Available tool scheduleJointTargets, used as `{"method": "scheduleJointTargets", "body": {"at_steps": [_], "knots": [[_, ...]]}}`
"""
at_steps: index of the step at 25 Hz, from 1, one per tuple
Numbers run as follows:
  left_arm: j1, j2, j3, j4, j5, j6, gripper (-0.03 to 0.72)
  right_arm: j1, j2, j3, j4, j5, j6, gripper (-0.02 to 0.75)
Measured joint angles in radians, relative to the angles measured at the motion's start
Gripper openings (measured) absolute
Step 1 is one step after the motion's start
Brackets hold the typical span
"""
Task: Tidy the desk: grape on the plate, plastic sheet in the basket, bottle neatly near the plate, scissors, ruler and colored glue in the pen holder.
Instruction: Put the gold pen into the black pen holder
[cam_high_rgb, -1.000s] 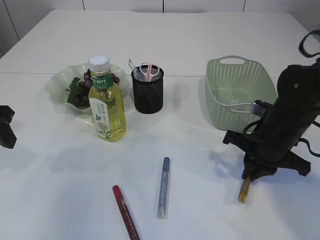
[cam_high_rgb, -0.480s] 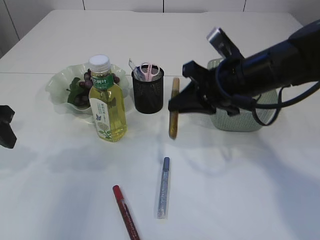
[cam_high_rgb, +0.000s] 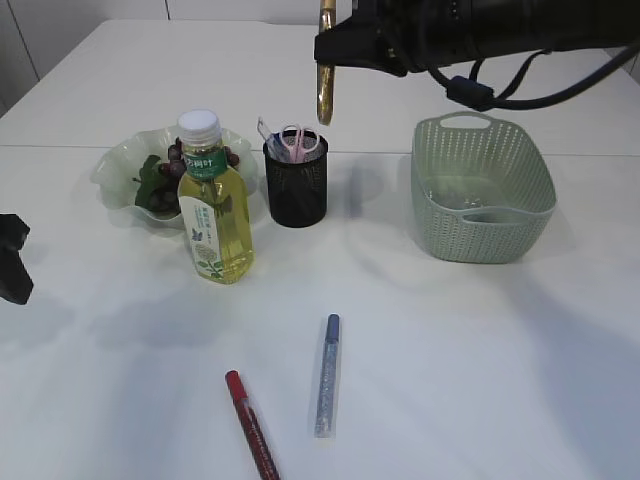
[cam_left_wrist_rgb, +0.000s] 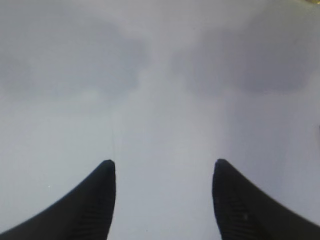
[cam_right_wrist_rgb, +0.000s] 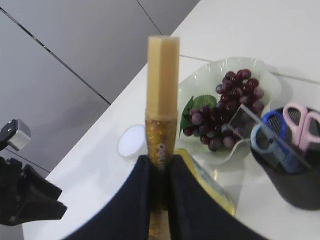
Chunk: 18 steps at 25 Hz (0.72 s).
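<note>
Two glue pens lie on the table (cam_high_rgb: 480, 380) at the bottom centre of the exterior view: a silver pen (cam_high_rgb: 326, 376) and, left of it, a red pen (cam_high_rgb: 250, 426). At the top, the right gripper (cam_high_rgb: 330, 45) holds a gold pen (cam_high_rgb: 325, 75) upright in the air, above and just right of the holder (cam_high_rgb: 295, 185), which contains scissors (cam_high_rgb: 298, 141). Left of the holder stands the bottle (cam_high_rgb: 212, 205), in front of the plate (cam_high_rgb: 120, 165) with grapes (cam_high_rgb: 165, 185). The basket (cam_high_rgb: 482, 190) sits at right. The left gripper (cam_high_rgb: 12, 258) shows at the left edge. Left wrist view: its fingers (cam_left_wrist_rgb: 95, 200) stand apart over bare table, holding nothing. Right wrist view: the fingers (cam_right_wrist_rgb: 135, 200) are clamped on the gold pen's lower part; grapes, bottle cap and holder lie beyond, centre to right.
</note>
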Motion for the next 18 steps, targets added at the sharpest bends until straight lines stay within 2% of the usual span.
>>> {"method": "scheduleJointTargets", "body": {"at_steps": [12,18], "knots": [[0.000,0.000,0.000,-0.004,0.050,0.000,0.448,-0.002,0.257,-0.292,0.000,-0.002,-0.262,0.071],[0.000,0.000,0.000,-0.004,0.059,0.000,0.445,-0.002,0.390,-0.386,0.081,-0.006,-0.374,0.071]]}}
